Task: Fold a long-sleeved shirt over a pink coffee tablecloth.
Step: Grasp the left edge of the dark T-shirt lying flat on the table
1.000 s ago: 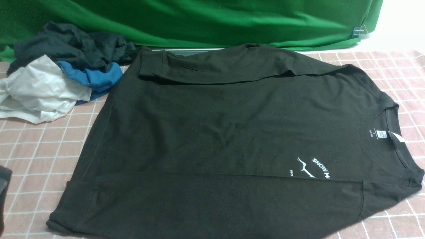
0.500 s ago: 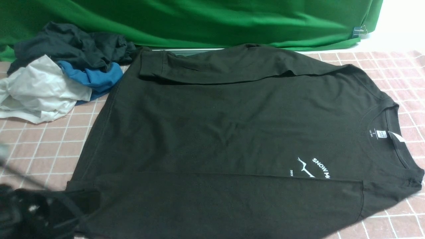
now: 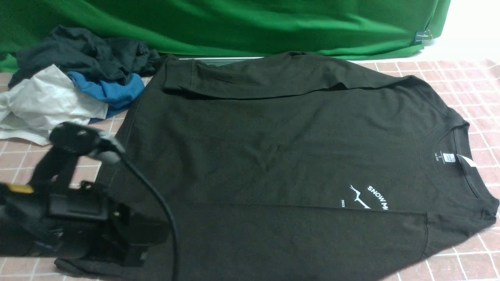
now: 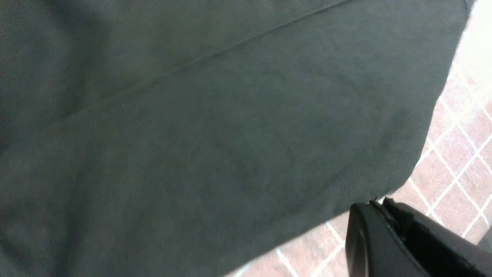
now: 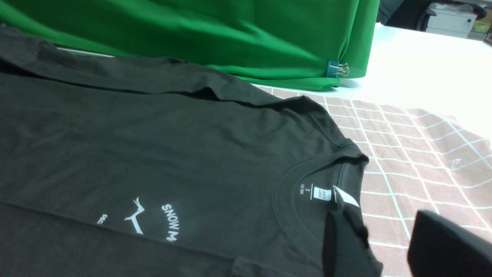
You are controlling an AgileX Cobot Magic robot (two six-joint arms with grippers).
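**Closed left pincer could drag the shirt**

At 8 o'clock the left pincer (image 4: 378, 202), closed and empty, hovers by the shirt's (image 3: 273, 148) near corner; pushing there could bunch the fold. The right pincer (image 5: 378, 225), parted and empty, sits at 4. One shirt lies mid-surface on one tablecloth (image 3: 480, 89). Three garments (image 3: 70, 78) lie at 10, before one backdrop (image 3: 234, 23).
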